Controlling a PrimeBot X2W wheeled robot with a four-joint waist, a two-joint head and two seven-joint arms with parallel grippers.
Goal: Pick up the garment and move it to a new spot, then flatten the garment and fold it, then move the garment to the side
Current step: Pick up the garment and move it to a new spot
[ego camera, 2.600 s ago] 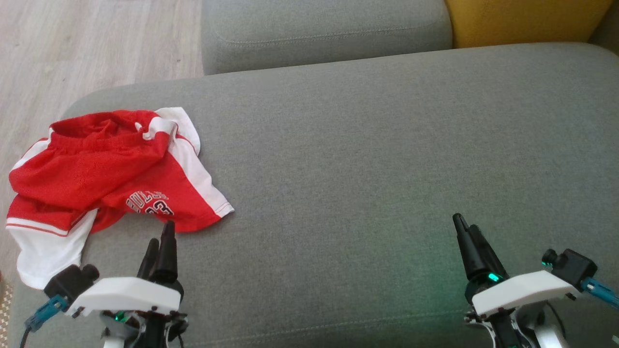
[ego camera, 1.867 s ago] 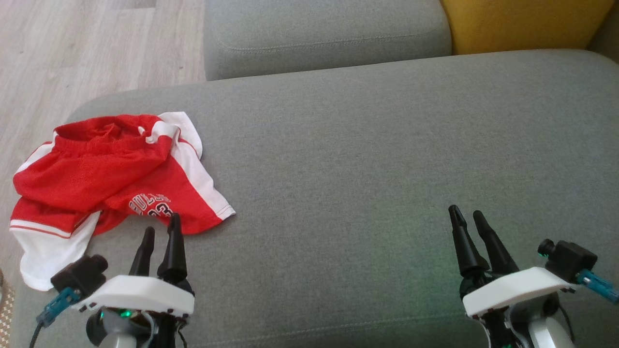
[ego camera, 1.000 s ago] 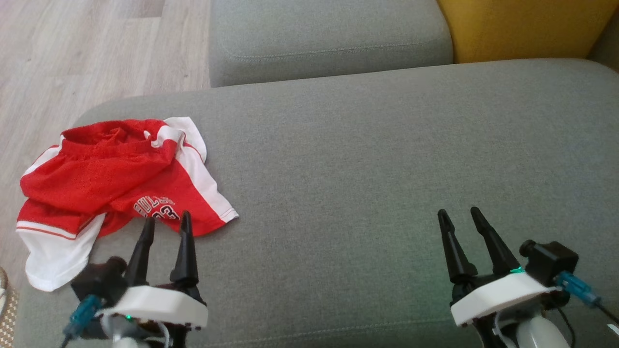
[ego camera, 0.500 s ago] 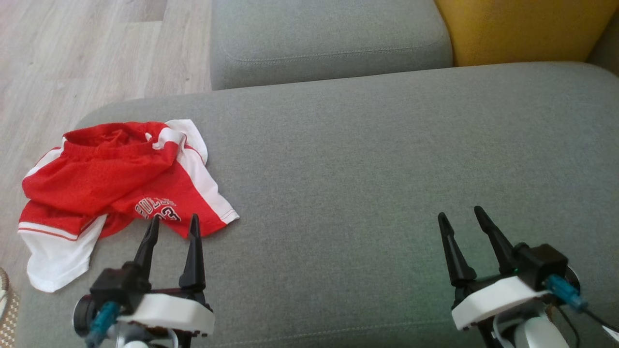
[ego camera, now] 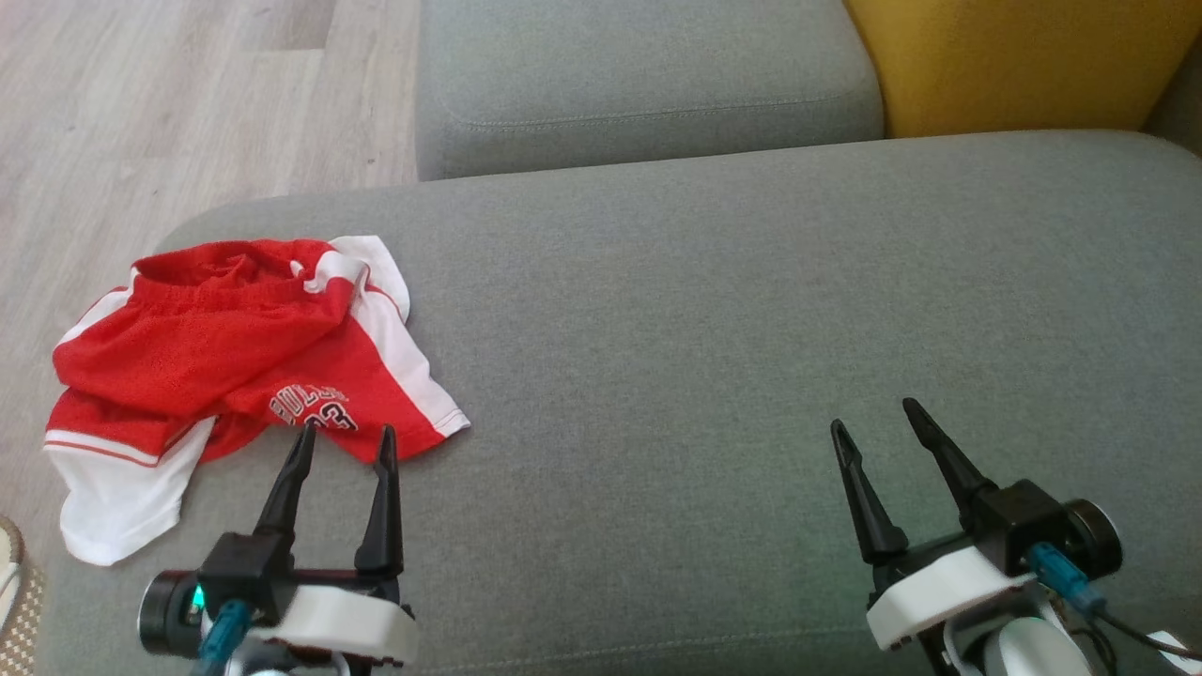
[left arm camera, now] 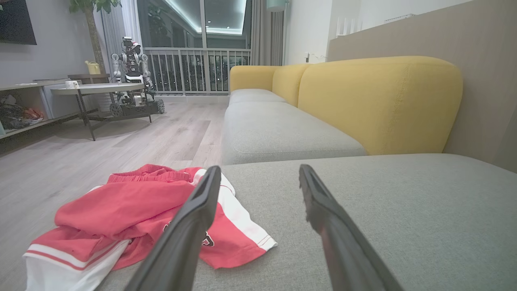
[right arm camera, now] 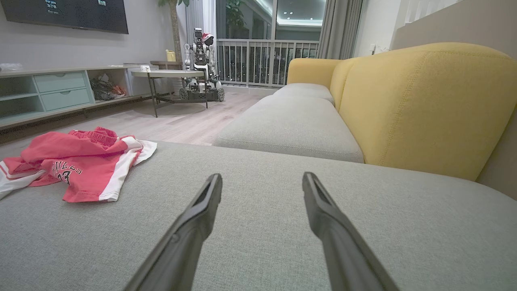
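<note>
**On a grey seat cushion [ego camera: 704, 310], beside wood floor [ego camera: 188, 103]**

Just ahead of the left gripper [ego camera: 347, 430], whose fingers stood spread and empty, one crumpled red-and-white garment [ego camera: 235, 347] lay at the cushion's left edge. Well to its right, the right gripper [ego camera: 872, 416] hung equally spread over bare fabric, holding nothing. Beyond the two grippers sat a second cushion [ego camera: 639, 75] and one yellow backrest [ego camera: 1014, 56].

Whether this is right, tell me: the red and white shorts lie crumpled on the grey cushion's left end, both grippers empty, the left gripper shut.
One error: the left gripper is open, fingers spread, as the left wrist view shows. The red and white shorts do lie crumpled on the left end of the grey cushion, both it and the right gripper empty.
</note>
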